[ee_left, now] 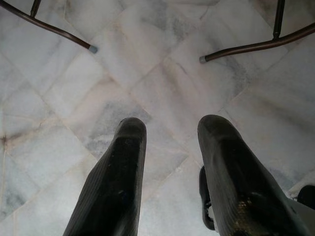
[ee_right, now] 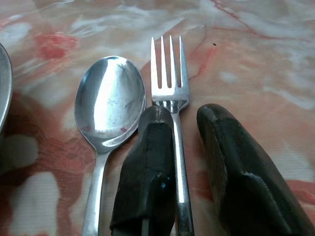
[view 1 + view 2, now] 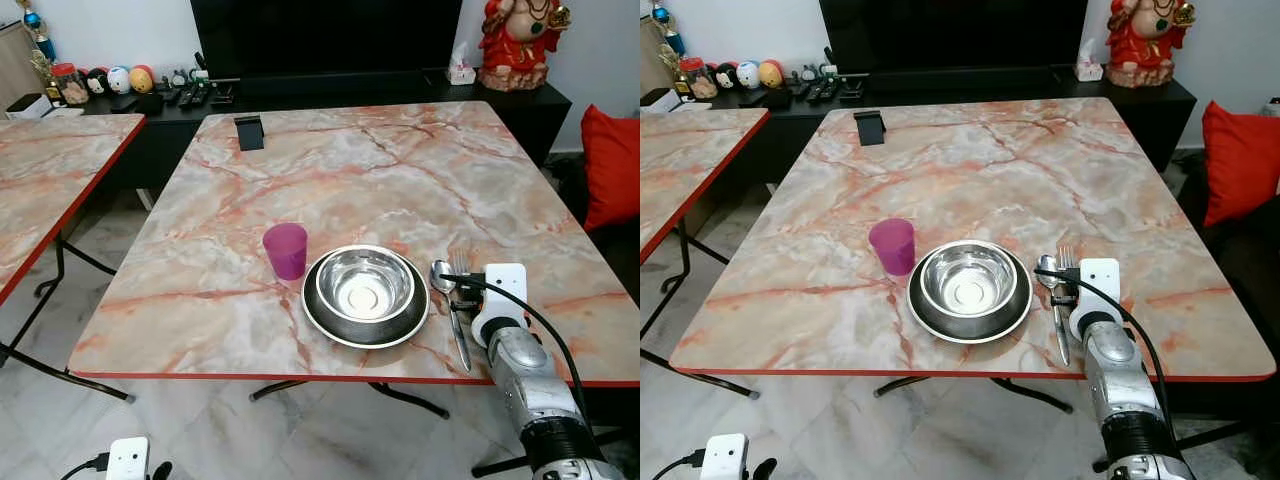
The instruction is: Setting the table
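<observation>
Steel fork (image 2: 172, 81), tines flat and pointing away, lying on the marbled table (image 3: 400, 170) just right of the spoon (image 2: 110, 101), handles near parallel. Straddled along its handle by the right gripper (image 2: 189, 123), the black fingers (image 2: 147, 162) spread to either side with a gap showing beside the handle, so not pinching it. Placed just right of the steel bowl (image 3: 365, 283), itself nested in a dark-rimmed plate (image 3: 366, 335), with a purple cup (image 3: 286, 250) touching or nearly touching the plate's left edge. Looked like the cutlery step about finished, by this reading.

Risk from here: a sideways drag on withdrawal, nudging the fork into the spoon and knocking both askew, since the one finger sat right between the two handles. Also a chance of the smooth handle skating on the glossy top if brushed. Near edge of the table not far behind the handle ends, so a backward pull catching the fork could slide it toward the drop.

Polished, mirror-bright cutlery; slick stone-patterned tabletop in pink and grey with a red edge band; ribbed, matte finger pads. Left gripper (image 1: 172, 147) hanging idle over pale floor tiles (image 1: 162, 69), fingers apart and empty.
</observation>
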